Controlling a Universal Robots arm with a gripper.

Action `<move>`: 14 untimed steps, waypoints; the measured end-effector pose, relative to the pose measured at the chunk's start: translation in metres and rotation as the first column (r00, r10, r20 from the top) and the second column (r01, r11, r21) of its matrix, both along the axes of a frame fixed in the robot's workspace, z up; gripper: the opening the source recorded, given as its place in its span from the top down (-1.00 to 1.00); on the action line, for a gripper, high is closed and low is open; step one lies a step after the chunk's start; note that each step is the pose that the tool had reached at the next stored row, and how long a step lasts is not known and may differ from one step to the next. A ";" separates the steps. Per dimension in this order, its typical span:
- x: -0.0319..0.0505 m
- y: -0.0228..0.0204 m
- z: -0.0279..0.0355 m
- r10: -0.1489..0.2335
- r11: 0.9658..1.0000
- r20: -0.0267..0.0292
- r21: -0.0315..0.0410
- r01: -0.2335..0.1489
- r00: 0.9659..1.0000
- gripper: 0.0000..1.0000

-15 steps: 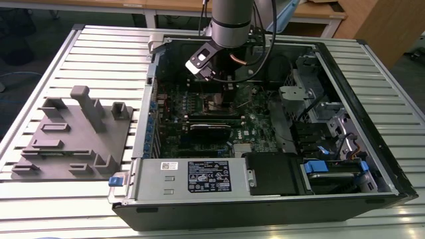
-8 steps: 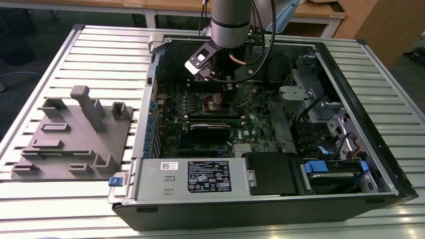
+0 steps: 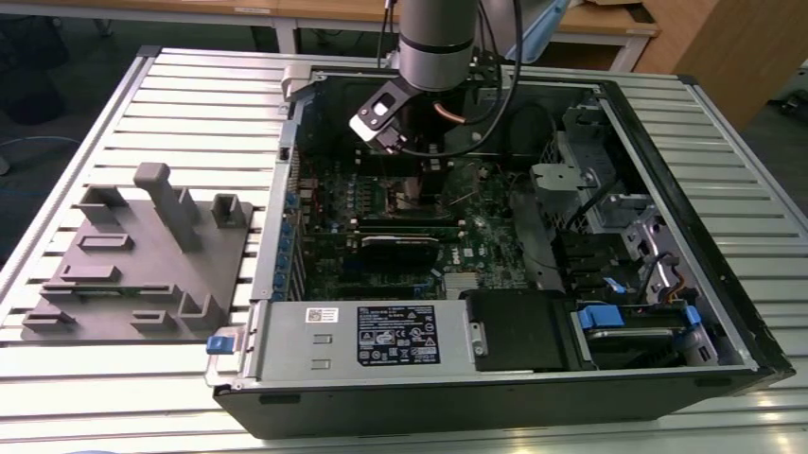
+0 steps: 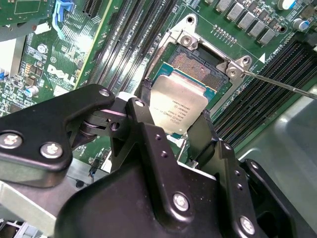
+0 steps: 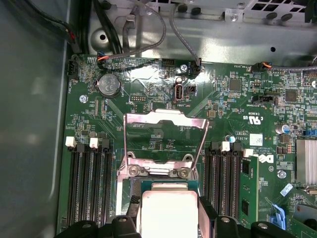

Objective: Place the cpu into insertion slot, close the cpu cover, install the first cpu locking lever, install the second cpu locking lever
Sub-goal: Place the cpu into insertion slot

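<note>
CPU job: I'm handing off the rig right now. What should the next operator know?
Gripper shut on the cpu, held just over the insertion slot; contacts partly uncovered, so apparently not seated.
The cpu cover is hinged open, standing up.
One locking lever is swung free.
Done: cpu at the slot.
Not yet done: seating, closing cover, both levers.

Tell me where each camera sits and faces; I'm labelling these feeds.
Exterior view: off the arm, looking down into the open black computer case; the grey arm shows.
Second wrist view: at the wrist, facing the pale silver square cpu in the black gripper.
First wrist view: at the wrist, facing the green motherboard and raised grey metal cpu cover.
Both wrist views share cpu and gripper.
</note>
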State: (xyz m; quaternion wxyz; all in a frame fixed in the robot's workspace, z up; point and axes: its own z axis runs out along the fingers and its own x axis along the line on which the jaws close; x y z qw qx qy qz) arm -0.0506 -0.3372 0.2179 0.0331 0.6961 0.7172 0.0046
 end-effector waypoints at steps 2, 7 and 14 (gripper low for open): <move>-0.0008 0.0000 0.0000 0.000 1.000 0.000 0.000 0.000 1.000 -0.08; -0.0010 0.0000 0.0000 0.000 1.000 0.000 0.000 0.000 1.000 -0.08; -0.0015 0.0000 -0.0010 -0.010 1.000 0.000 0.000 0.010 1.000 -0.08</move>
